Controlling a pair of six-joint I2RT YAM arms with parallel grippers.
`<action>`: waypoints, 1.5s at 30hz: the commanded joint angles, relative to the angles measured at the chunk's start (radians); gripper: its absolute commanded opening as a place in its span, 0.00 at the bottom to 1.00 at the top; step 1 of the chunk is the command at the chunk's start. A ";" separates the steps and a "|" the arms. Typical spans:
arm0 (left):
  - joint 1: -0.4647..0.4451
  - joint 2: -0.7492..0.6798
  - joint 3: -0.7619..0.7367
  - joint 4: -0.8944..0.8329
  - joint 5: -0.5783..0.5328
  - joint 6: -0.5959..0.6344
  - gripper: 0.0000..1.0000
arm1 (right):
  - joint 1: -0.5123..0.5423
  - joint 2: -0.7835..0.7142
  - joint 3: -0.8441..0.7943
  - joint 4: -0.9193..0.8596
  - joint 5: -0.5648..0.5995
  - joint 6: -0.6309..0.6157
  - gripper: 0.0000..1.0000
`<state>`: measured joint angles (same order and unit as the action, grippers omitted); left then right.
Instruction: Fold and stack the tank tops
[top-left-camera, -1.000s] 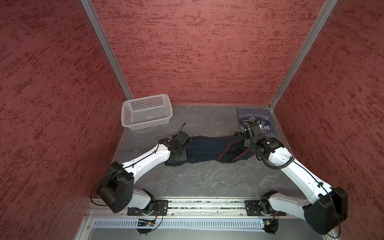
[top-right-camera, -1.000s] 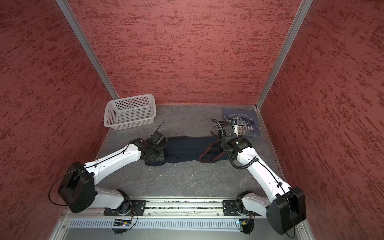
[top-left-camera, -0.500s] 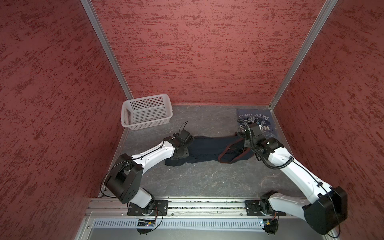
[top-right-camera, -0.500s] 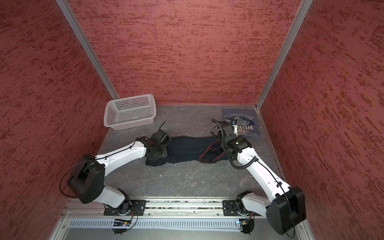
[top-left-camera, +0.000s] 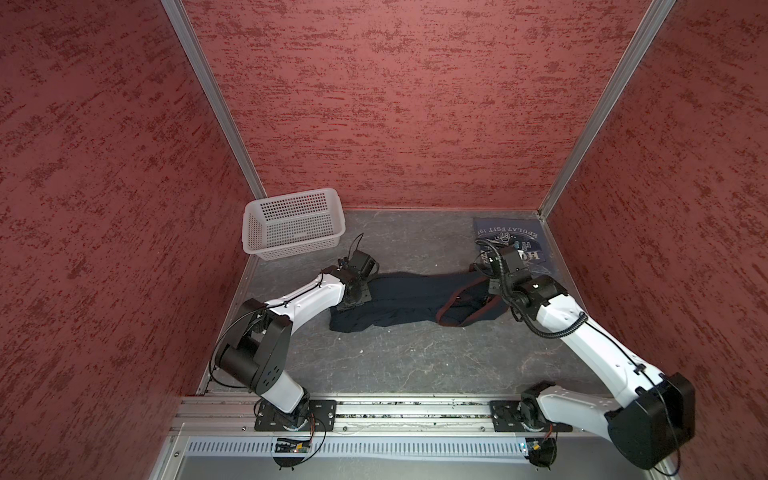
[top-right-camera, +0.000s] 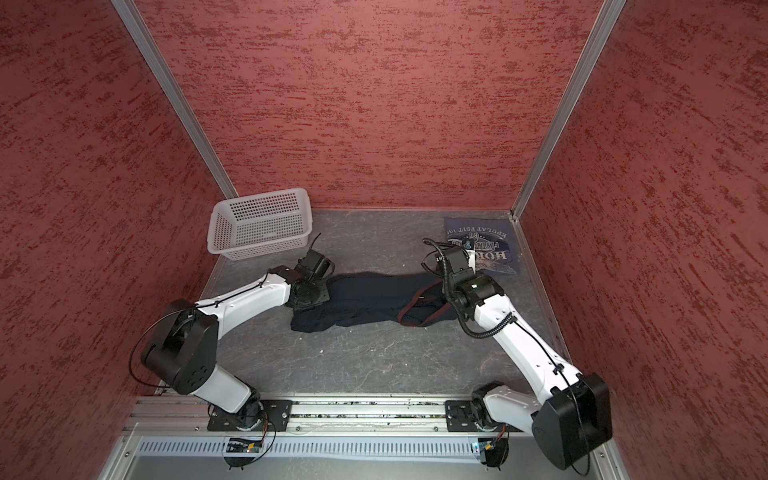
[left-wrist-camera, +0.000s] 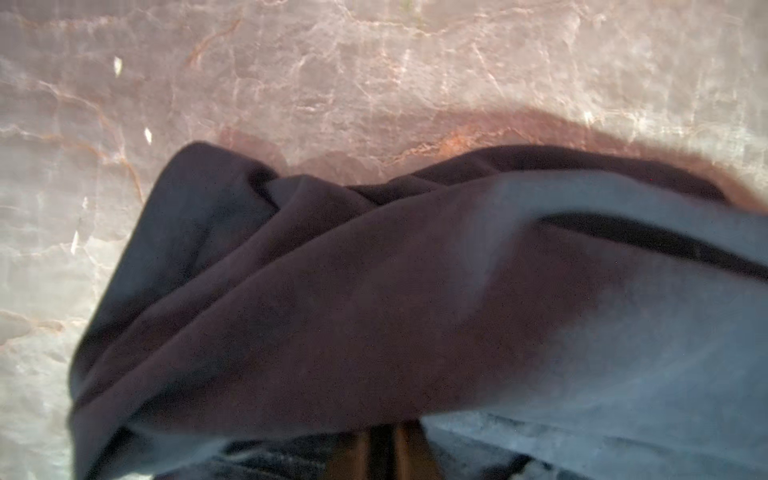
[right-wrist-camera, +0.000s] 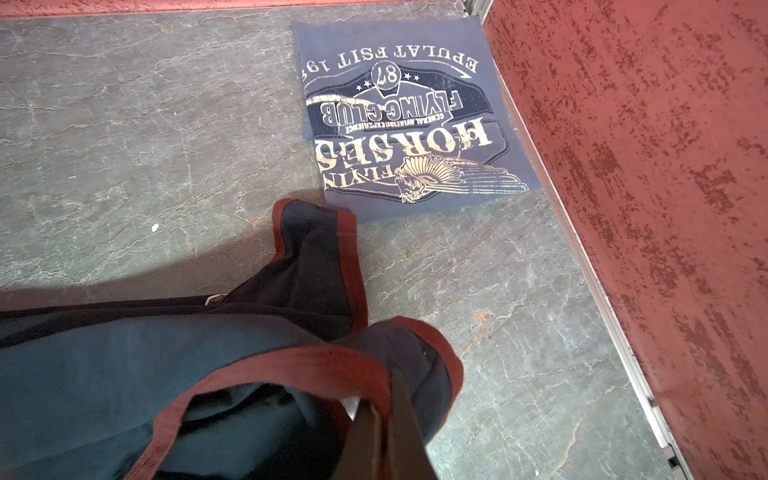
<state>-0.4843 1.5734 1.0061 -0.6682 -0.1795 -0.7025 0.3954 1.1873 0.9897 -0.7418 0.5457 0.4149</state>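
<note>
The navy tank top (top-left-camera: 407, 299) lies stretched across the middle of the surface (top-left-camera: 395, 365). My left fingers (left-wrist-camera: 405, 453) are clenched on its plain end, and my right fingers (right-wrist-camera: 374, 436) are clenched on a maroon-trimmed strap. The grey-blue tank top (right-wrist-camera: 415, 112) lies folded in the far right corner. The white basket (top-left-camera: 291, 224) stands far left.
</note>
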 joint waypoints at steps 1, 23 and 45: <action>0.024 -0.095 0.030 0.007 0.003 0.021 0.00 | -0.013 -0.011 0.032 -0.034 0.037 0.021 0.00; 0.609 -0.464 0.006 -0.091 0.330 0.162 0.00 | -0.149 0.017 0.086 0.044 -0.170 -0.017 0.00; 0.594 -0.259 0.028 -0.002 0.246 0.181 0.00 | -0.215 0.326 0.158 0.131 -0.192 -0.063 0.66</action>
<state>0.0998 1.3048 1.0336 -0.6952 0.0814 -0.5297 0.1814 1.6112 1.1614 -0.5766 0.3359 0.3546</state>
